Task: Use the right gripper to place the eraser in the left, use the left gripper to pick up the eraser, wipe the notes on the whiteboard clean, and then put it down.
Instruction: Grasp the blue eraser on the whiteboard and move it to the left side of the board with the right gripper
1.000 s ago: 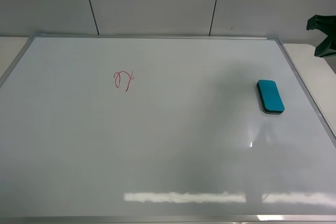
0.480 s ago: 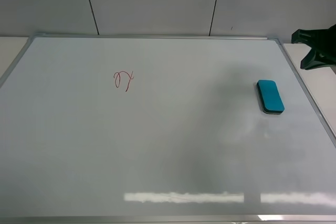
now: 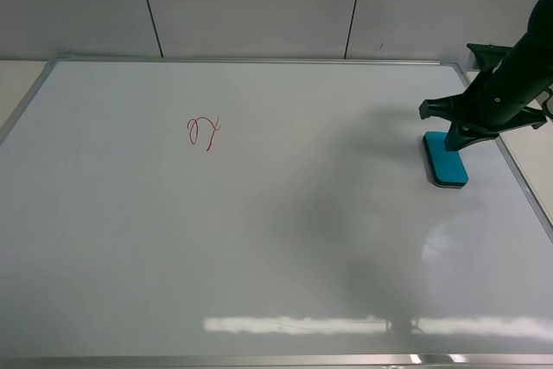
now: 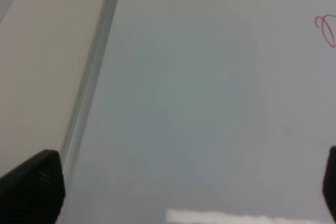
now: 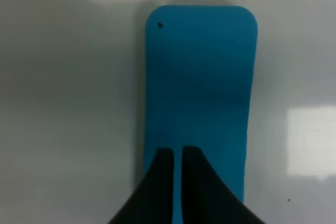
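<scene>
lying flat: rounded teal eraser point(image 3: 449, 170) | glossy whiteboard point(image 3: 276, 239) | looped red notes point(image 3: 204, 131)

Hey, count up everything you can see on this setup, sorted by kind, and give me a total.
whiteboard: 1
eraser: 1
notes, one red scribble: 1
grippers: 2, the left gripper and the right gripper
Total: 5

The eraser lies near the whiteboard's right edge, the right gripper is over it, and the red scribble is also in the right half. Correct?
No: the exterior high view shows the red scribble in the left half of the whiteboard. The eraser near the right edge, with the right gripper over it, is correct.
</scene>
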